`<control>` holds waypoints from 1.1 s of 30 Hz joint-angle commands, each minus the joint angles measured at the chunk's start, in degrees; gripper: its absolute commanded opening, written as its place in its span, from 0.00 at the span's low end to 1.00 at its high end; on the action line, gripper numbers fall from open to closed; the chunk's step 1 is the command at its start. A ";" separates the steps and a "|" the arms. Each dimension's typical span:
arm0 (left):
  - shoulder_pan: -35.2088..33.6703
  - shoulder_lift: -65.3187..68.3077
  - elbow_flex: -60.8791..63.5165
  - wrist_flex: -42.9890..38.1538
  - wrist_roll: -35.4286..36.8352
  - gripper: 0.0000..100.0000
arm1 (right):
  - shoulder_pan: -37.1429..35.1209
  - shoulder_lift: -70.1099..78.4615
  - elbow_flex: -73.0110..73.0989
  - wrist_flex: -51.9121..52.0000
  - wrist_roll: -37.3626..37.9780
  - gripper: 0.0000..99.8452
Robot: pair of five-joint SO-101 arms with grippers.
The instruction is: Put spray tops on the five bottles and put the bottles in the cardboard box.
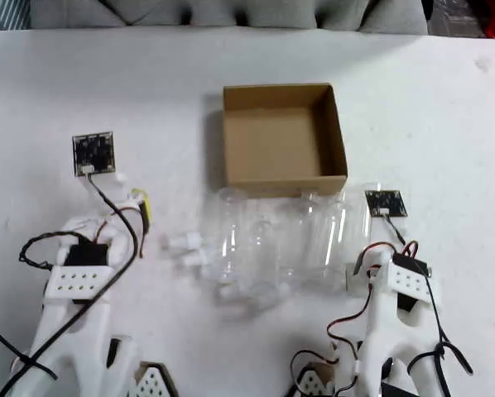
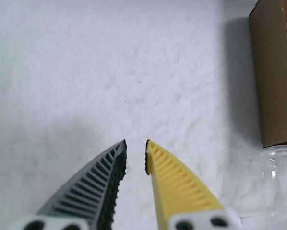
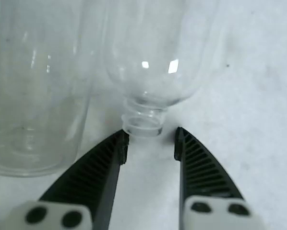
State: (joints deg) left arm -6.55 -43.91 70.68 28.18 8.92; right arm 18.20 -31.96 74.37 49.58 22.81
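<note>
Several clear plastic bottles point(image 1: 268, 240) lie in a cluster on the white table just in front of the open cardboard box point(image 1: 285, 136). A few white spray tops point(image 1: 185, 244) lie at the cluster's left side. My right gripper point(image 3: 151, 141) is open, with its black fingers on either side of one lying bottle's open neck point(image 3: 143, 125), close to it but not clamped. A second bottle point(image 3: 38, 96) lies beside that one. My left gripper point(image 2: 136, 153), with one grey and one yellow finger point(image 1: 141, 205), stands slightly open over bare table left of the box point(image 2: 275, 72), holding nothing.
Both arms point(image 1: 82, 281) point(image 1: 396, 281) come in from the near edge with loose cables around them. A bottle's base point(image 2: 280, 175) lies just in front of the box corner. Grey upholstery runs along the table's far edge.
</note>
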 commanded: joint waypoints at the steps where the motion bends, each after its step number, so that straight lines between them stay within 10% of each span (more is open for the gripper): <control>1: -0.57 -0.22 -0.35 -1.23 -0.53 0.07 | -3.91 0.75 0.79 1.27 -0.09 0.13; 33: -0.22 -0.22 -0.35 -1.05 -0.53 0.07 | -19.12 0.40 0.97 1.27 -0.53 0.12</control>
State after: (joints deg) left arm -6.55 -43.91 70.68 28.18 8.92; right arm 1.41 -31.87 74.46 50.11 22.64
